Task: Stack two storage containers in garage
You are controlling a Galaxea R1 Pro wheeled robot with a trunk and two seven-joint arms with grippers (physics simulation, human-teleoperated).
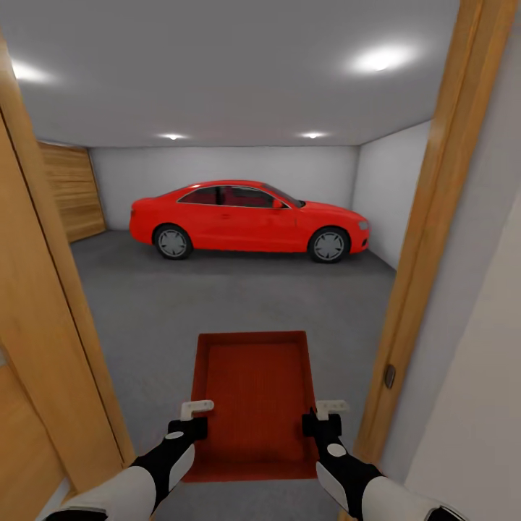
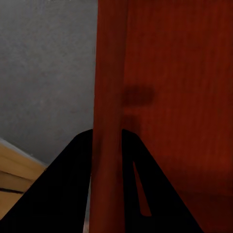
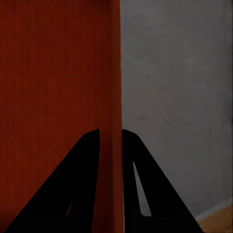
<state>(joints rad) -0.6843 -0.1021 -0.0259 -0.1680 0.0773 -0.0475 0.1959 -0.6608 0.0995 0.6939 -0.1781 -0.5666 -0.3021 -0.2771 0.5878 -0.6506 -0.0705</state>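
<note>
- I am holding one orange-red bin (image 1: 255,394) out in front of me with both grippers, its open top facing up and its long sides running away from me.
- My left gripper (image 1: 195,409) is clamping the bin's left wall near the corner closest to me; in the left wrist view the two dark fingers (image 2: 68,194) are sitting on either side of that ribbed wall (image 2: 109,111), closed against it.
- My right gripper (image 1: 330,407) is clamping the right wall at the matching spot; in the right wrist view its fingers (image 3: 145,194) are pinching the wall edge (image 3: 112,97) between them.
- The bin is hanging above the grey concrete floor (image 1: 145,311), not touching it, and nothing is showing inside it.
- I am standing in a doorway: a light-wood frame (image 1: 427,239) is rising just beside my right arm, and a wood panel (image 1: 36,304) is filling the space on my left.
- Ahead, the garage is opening up, with white walls (image 1: 394,188) and ceiling lights.
- A red car (image 1: 250,221) is parked side-on near the back wall, well apart from the bin.
- A slatted wooden door (image 1: 72,192) is showing on the garage's left wall.
</note>
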